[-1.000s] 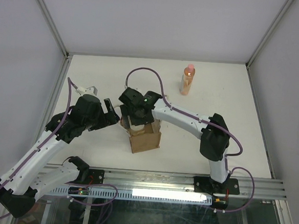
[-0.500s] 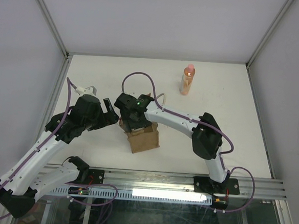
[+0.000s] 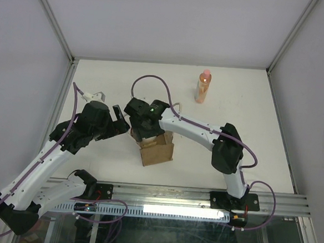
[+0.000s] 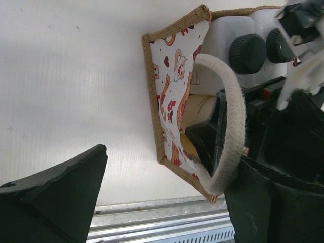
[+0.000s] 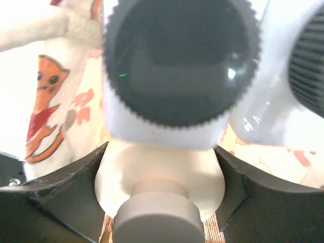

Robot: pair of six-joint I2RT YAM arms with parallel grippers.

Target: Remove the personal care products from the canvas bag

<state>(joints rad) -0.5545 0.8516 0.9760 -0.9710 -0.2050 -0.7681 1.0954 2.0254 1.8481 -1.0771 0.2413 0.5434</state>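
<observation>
The canvas bag [image 3: 157, 150] stands at the table's near middle. In the left wrist view its patterned white panel [image 4: 174, 96] and white loop handle [image 4: 230, 121] show. Inside it stand two white bottles with dark grey caps [image 4: 248, 53] and the cream bottle [image 4: 200, 107]. My right gripper [image 3: 146, 132] reaches down into the bag. Its fingers [image 5: 66, 195] press both sides of the cream bottle [image 5: 159, 174] just above its cream cap. A dark grey cap [image 5: 179, 55] is right behind. My left gripper [image 4: 162, 202] is open beside the bag's left side, with the handle against its right finger. The orange bottle [image 3: 203, 86] stands at the back right.
A metal rail [image 3: 173, 197] runs along the near edge. White enclosure walls with metal posts [image 3: 52, 19] close in the table on three sides. The right arm's purple cable [image 3: 154, 79] loops above the bag.
My right gripper stayed at about the same place in the bag. The bag and my left arm barely moved.
</observation>
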